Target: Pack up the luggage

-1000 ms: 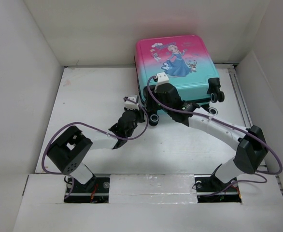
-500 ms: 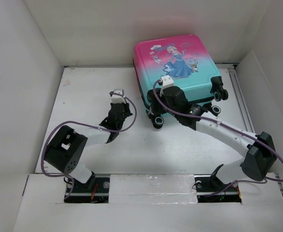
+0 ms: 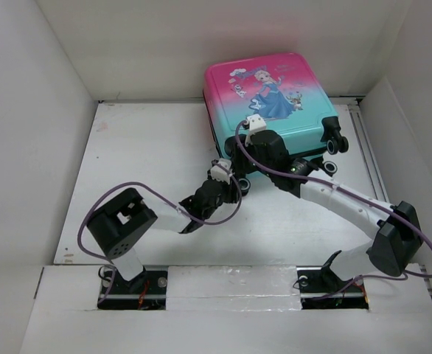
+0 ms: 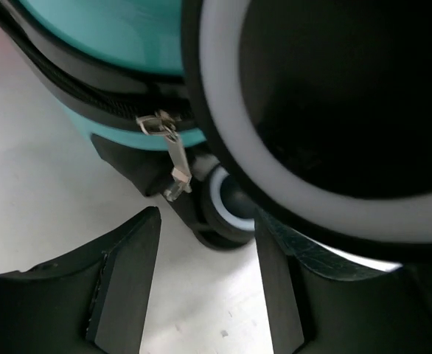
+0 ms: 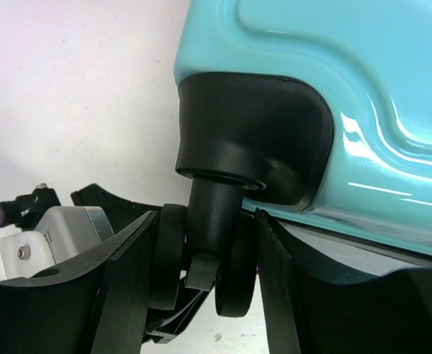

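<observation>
The left gripper (image 4: 207,221), released, faces the zipper pull (image 4: 173,158) of the luggage (image 3: 275,110); the right gripper (image 5: 206,214) grips a wheel (image 5: 234,273).

Left arm (image 3: 173,216): we note it folded low, left elbow (image 3: 120,230) just ahead of its base. From there the arm runs forward and rightward toward the middle.

Left gripper (image 4: 207,221): jaws parted wide. Both black fingers (image 4: 124,287) show, with a clear gap between them.

Right arm (image 3: 334,195): right elbow (image 3: 391,237) pushed out to the far right, the white link slanting forward and leftward. The black right wrist (image 3: 264,151) tips downward at the end.

Right gripper (image 5: 208,221): we record its jaws closed on a wheel, the pads (image 5: 275,295) pressed against it.

From above, the left wrist (image 3: 205,195) sits near the right wrist, closer to the bases.
</observation>
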{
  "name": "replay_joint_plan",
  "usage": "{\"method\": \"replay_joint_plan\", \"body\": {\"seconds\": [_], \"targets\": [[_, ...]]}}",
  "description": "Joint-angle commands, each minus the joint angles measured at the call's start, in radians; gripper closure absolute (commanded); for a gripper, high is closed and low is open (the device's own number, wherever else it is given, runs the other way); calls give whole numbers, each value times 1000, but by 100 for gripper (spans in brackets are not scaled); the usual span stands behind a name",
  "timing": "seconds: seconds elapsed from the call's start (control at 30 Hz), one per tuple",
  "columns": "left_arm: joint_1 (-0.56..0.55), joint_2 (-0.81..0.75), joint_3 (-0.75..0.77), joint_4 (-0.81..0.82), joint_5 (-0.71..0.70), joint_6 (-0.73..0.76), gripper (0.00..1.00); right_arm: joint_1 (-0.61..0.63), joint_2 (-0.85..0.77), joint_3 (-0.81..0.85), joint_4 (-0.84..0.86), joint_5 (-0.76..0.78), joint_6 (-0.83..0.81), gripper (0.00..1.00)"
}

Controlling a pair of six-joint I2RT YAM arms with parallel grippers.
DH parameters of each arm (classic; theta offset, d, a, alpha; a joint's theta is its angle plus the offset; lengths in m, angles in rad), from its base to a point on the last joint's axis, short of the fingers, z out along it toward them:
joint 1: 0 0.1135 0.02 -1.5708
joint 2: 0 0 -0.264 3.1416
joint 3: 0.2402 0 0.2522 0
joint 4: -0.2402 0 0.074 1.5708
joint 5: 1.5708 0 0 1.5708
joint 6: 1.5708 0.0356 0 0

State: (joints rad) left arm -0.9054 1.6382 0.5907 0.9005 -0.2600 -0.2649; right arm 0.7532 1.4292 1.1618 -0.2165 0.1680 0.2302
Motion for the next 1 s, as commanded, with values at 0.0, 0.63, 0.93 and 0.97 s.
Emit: {"method": "replay_joint_plan", "body": {"seconds": [0.0, 0.63, 0.93, 0.97], "targets": [[5, 41, 70, 86, -166, 19, 51, 0, 5, -17, 2, -76, -48, 100], [46, 115, 86, 446, -257, 98, 63, 0, 4, -66, 40, -133, -28, 100], [66, 124, 101, 563, -329, 190, 100, 0, -6, -77, 28, -124, -17, 100], [75, 111, 81, 563, -340, 190, 100, 0, -6, -77, 28, -124, -17, 100]]}}
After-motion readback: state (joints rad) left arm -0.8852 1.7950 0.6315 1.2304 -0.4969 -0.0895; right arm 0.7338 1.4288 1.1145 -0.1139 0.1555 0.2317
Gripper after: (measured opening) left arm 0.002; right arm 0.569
